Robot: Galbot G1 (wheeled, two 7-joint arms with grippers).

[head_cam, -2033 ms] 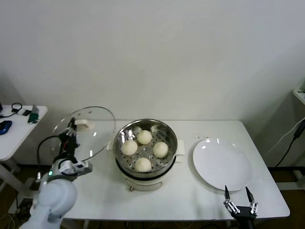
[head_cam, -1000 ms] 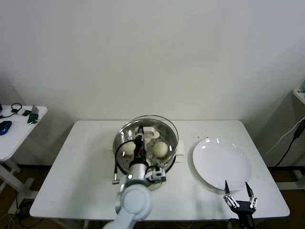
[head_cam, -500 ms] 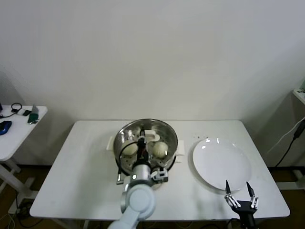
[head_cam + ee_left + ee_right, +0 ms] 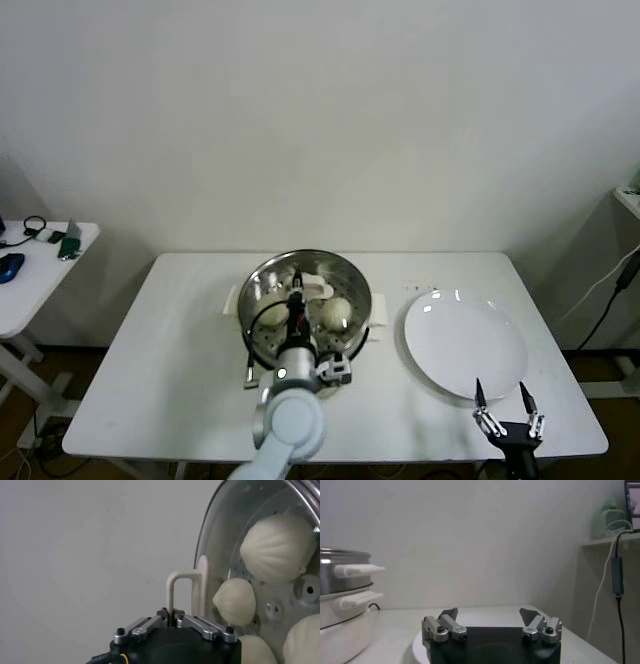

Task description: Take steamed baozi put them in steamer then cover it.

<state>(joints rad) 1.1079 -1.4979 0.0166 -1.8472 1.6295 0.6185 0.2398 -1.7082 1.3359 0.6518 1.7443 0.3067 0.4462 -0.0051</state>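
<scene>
The shiny round steamer (image 4: 306, 296) sits on its cream-white pot base at the table's middle. Cream-white baozi (image 4: 337, 313) lie on its perforated floor; 4 show in the wrist view. The clear glass cover (image 4: 220, 545) rests over it, cream handle (image 4: 187, 591) upright.

I count one steamer (image 4: 262, 300) on the surface (image 4: 150, 380), near the middle of its far edge; one cover (image 4: 345, 282) over it, with a single handle (image 4: 186, 592); through the glass I make out two steamed baozi (image 4: 338, 313) from my head camera, the arm hiding the rest; my left wrist camera gives me four buns (image 4: 278, 542); one white plate (image 4: 465, 345) towards the surface's right edge; two grippers, the left gripper (image 4: 297, 291) over the steamer and the right gripper (image 4: 507, 418) at the near right corner; one side table (image 4: 20, 290) off to my left.
</scene>
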